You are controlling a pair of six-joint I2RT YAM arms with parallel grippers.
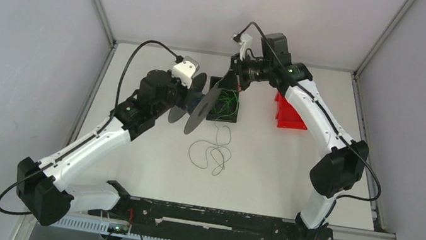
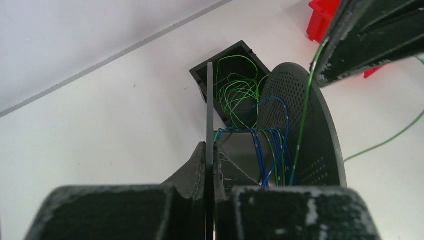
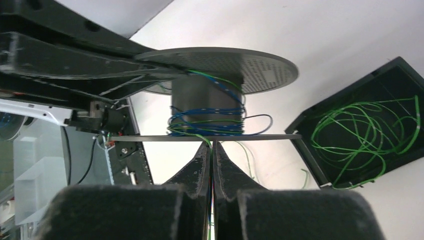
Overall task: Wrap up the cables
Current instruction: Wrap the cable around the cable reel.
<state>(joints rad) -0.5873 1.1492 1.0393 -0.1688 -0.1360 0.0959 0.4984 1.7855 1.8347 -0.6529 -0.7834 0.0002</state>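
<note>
A dark spool [image 2: 300,125] with perforated flanges carries several turns of blue and green cables [image 2: 272,150] on its core. My left gripper [image 2: 210,146] is shut on the near flange's thin edge [image 2: 210,105]. My right gripper [image 3: 212,144] is shut on a thin green cable [image 3: 202,136] that runs onto the spool [image 3: 207,107]. In the top view the spool [image 1: 201,109] hangs above the table between the left gripper [image 1: 183,99] and the right gripper [image 1: 229,83]. More green cable lies in loose loops [image 1: 211,155] on the table.
An open black box [image 1: 233,118] behind the spool holds tangled green cable [image 3: 365,132]. A red bin [image 1: 288,115] stands to the right under the right arm. Grey walls close in the back and both sides.
</note>
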